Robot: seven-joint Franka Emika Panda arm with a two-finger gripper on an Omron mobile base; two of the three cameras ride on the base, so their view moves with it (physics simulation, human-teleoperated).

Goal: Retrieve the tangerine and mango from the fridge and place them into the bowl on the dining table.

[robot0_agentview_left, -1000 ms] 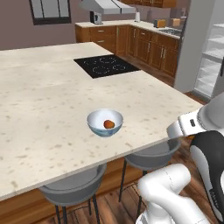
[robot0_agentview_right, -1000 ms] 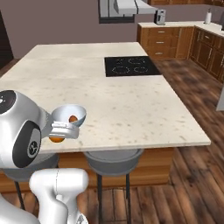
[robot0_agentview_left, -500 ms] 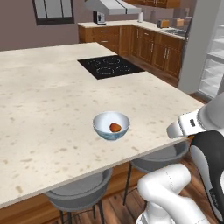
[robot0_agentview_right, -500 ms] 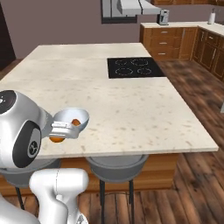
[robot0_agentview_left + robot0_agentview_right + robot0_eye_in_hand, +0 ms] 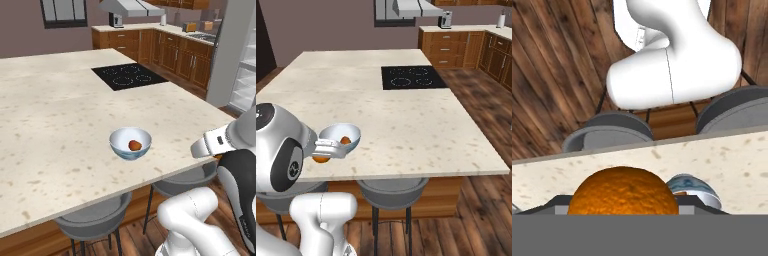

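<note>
The bowl stands on the dining table near its front edge, with an orange-red mango lying inside. My gripper is shut on the round, dimpled tangerine. In the hand view the bowl sits just behind the fruit to its right, on the table. In the right base view the tangerine peeks out below the hand, left of the bowl and over the tabletop. The fridge stands open at the far right.
A black cooktop is set into the table's far part. Two grey stools are tucked under the front edge below the bowl. Wooden cabinets line the back wall, with wood floor to the right.
The whole picture has shifted a little, so the base has driven; the bowl now sits slightly further right in both base views. The gripper keeps its hold on the tangerine.
</note>
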